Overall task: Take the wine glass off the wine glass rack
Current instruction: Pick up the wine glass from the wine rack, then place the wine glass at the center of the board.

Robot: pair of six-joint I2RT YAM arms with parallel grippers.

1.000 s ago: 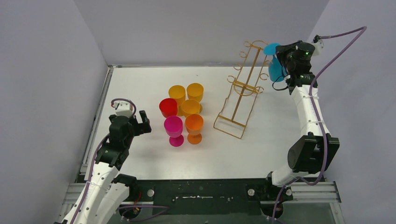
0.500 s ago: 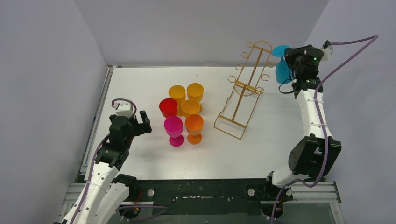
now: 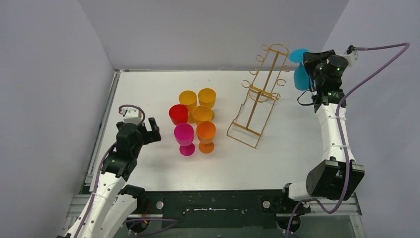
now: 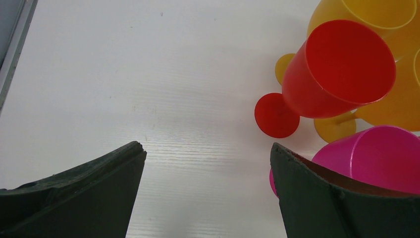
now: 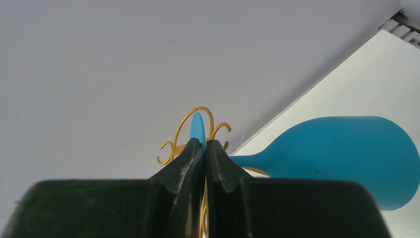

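Observation:
The gold wire wine glass rack [image 3: 259, 94] stands right of centre on the white table; its top hooks show in the right wrist view [image 5: 181, 136]. My right gripper [image 3: 308, 62] is shut on the flat foot of a blue wine glass [image 3: 300, 74], held in the air to the right of the rack, apart from its hooks. In the right wrist view the fingertips [image 5: 204, 146] pinch the blue foot and the bowl [image 5: 341, 156] lies to the right. My left gripper [image 3: 148, 130] is open and empty, low over the table, left of the coloured glasses [image 4: 205, 153].
Several coloured wine glasses stand in a cluster left of the rack: red [image 3: 178, 114], magenta [image 3: 184, 136], orange [image 3: 205, 134] and yellow ones [image 3: 207, 97]. The red [image 4: 337, 74] and magenta [image 4: 381, 156] glasses are close to my left gripper. Grey walls enclose the table.
My right gripper has carried the blue glass to the right and slightly up, away from the rack's hooks. The left arm has not moved.

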